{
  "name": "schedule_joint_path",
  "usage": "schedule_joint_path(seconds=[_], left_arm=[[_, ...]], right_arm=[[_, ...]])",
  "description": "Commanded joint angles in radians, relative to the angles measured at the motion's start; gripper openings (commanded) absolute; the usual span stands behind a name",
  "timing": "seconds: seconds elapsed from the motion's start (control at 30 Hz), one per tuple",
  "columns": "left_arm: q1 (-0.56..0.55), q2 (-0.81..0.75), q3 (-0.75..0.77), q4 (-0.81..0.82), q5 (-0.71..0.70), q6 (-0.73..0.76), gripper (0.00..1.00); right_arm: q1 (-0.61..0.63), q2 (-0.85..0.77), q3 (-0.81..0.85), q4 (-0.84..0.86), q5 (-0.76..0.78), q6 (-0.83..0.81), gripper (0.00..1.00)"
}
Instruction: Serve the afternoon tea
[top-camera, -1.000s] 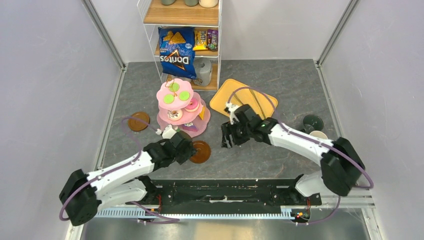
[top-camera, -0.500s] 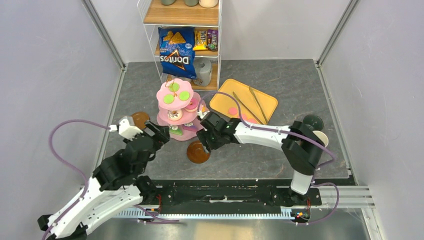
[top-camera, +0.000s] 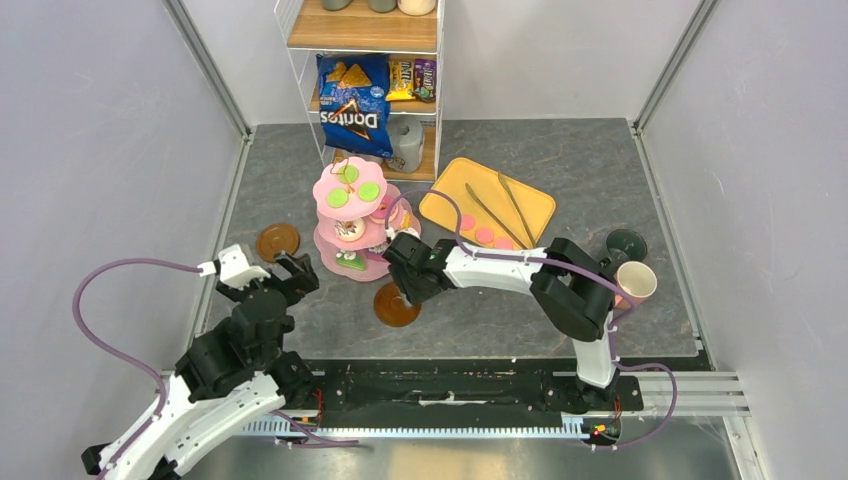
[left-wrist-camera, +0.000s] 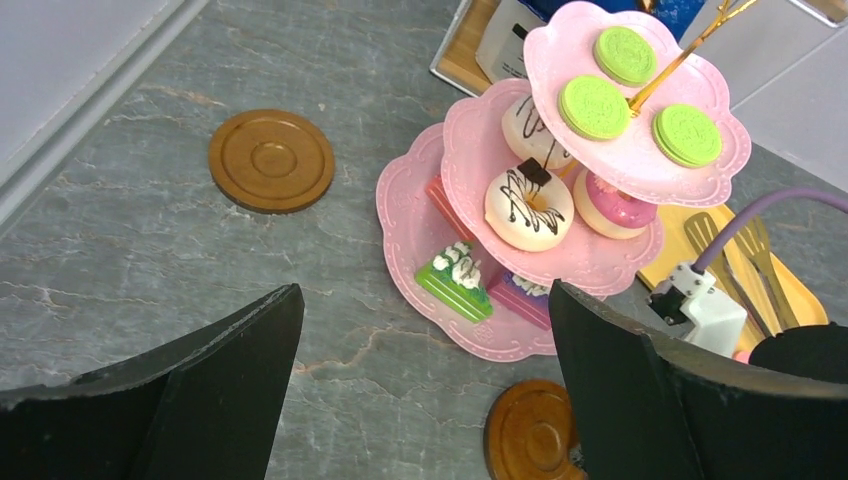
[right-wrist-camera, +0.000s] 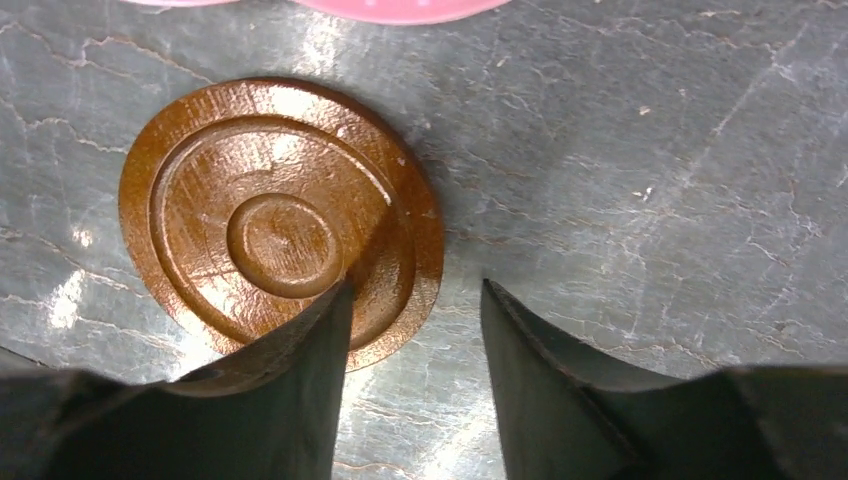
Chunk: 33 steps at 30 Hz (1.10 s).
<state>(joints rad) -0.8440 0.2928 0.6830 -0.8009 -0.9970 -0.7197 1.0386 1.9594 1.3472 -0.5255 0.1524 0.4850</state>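
Swinging across: your right gripper (right-wrist-camera: 415, 290) has left the yellow tray (top-camera: 447, 200) and now hangs over the brown saucer (right-wrist-camera: 280, 240), just in front of the pink three-tier stand (left-wrist-camera: 400, 215).
Right jaws: parted, straddling the saucer's right rim, not clamped.
Left gripper (top-camera: 292, 270): pulled back toward the worktop's left edge, spread wide, empty.
Meaning: the saucer looks about to be gripped by your right arm. The pink mug (top-camera: 635, 281) and dark-green mug (top-camera: 627, 244) wait by the right edge.

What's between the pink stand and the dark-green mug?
Top view: the yellow tray holding metal tongs and pink macarons; the right arm runs just nearer.
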Motion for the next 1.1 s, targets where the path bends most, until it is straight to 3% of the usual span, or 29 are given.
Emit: schedule_joint_path(seconds=[0.0,0.27,0.47,0.8,1.07], left_arm=[[-0.003,-0.015,0.028,0.019,-0.077,0.071,1.0],[-0.003,-0.054,0.039,0.003,-0.084,0.155,1.0],[-0.002,-0.061,0.033,0.012,-0.101,0.173,1.0],[-0.001,-0.043,0.038,-0.005,-0.108,0.16,0.99],[0.0,-0.045,0.042,-0.022,-0.114,0.143,0.99]], right_arm=[[-0.038,0.011,-0.008,-0.082,0.121,0.042,0.53],[-0.19,-0.037,-0.093,-0.077,0.112,0.045,0.41],[-0.21,-0.07,-0.084,-0.092,0.156,0.012,0.4],[-0.241,-0.128,-0.112,-0.035,0.044,0.022,0.41],[-0.263,-0.063,-0.118,-0.022,0.043,0.021,0.4]])
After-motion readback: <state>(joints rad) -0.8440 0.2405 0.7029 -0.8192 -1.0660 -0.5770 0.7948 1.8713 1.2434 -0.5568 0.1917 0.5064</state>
